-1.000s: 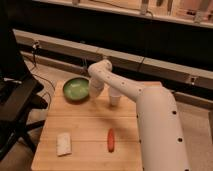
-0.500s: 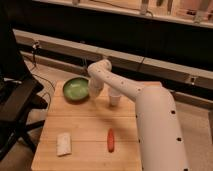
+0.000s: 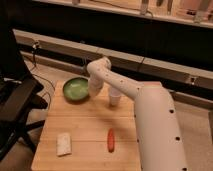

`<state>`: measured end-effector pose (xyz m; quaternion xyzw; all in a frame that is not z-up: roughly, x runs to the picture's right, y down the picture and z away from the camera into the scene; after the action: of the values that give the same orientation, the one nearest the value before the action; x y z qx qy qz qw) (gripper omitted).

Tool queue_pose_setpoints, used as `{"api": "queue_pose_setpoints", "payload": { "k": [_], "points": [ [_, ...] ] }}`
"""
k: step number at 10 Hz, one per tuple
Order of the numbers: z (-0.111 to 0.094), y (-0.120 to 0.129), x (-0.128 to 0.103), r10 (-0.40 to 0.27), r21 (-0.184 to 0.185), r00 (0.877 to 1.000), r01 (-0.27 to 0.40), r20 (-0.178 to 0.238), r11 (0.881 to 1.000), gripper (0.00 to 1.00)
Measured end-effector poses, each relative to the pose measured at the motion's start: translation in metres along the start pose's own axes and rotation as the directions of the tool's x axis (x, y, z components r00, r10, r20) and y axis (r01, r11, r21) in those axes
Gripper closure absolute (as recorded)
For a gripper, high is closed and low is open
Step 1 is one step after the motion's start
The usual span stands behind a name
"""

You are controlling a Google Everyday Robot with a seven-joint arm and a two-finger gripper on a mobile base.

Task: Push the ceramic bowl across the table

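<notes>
The green ceramic bowl point(image 3: 75, 89) sits near the far left corner of the wooden table point(image 3: 87, 127). My white arm reaches from the right across the far side of the table. My gripper point(image 3: 93, 90) hangs down right beside the bowl's right rim, at or touching it. The arm's end hides the fingers.
A small white cup point(image 3: 115, 98) stands just right of the gripper. A red carrot-like object point(image 3: 111, 139) lies near the front middle. A white folded cloth point(image 3: 64, 144) lies at the front left. A dark chair point(image 3: 15, 107) stands left of the table.
</notes>
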<state>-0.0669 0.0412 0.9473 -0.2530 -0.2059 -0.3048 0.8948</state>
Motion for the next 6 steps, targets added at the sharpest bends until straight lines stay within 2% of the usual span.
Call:
{"api": "queue_pose_setpoints", "payload": {
  "k": [2,4,6],
  "points": [
    [0.007,-0.012,-0.005,-0.015,0.000,1.000,0.015,0.002,1.000,0.97],
    [0.013,-0.032,-0.019,-0.043,0.011,0.999,0.043,0.008,0.999,0.97],
    [0.015,-0.042,-0.023,-0.068,0.021,0.998,0.068,0.008,0.997,0.97]
  ]
}}
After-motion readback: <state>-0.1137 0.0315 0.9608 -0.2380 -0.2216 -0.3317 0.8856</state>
